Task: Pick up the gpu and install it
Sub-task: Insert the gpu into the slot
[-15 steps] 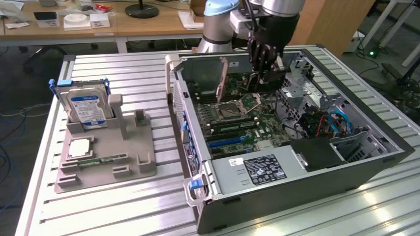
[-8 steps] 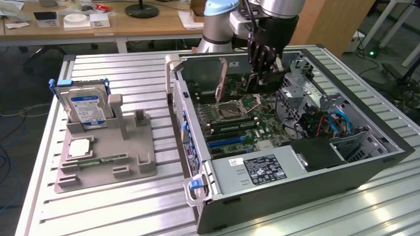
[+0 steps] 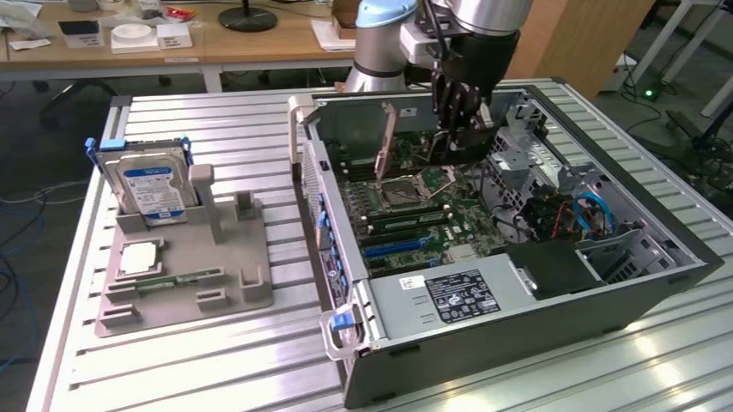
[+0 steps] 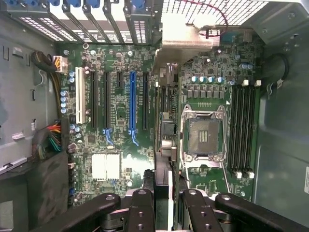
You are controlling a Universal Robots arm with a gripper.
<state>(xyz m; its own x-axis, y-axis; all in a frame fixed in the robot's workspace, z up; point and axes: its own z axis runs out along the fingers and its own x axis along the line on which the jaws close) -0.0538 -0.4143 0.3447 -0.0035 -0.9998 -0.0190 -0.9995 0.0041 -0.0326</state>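
Wrist view: fingers (image 4: 140, 211) clamp the gpu (image 4: 166, 126) edge-on over the motherboard (image 4: 119, 112), just beside the blue slot (image 4: 133, 101); install step apparently in hand, seating calls for edge-to-slot alignment.

pincer (image 4: 166, 208): gripping the gpu (image 4: 166, 130) edge-on
gpu: hanging over the motherboard (image 4: 116, 164), between blue slot (image 4: 132, 106) and CPU socket (image 4: 203, 135)

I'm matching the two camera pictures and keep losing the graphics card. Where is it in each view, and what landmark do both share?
Exterior view: graphics card upright inside the open computer case, held by the gripper, behind the processor socket.
Wrist view: graphics card edge-on in the gripper, between the blue slot and the processor socket.
Shared landmark: the long blue slot.
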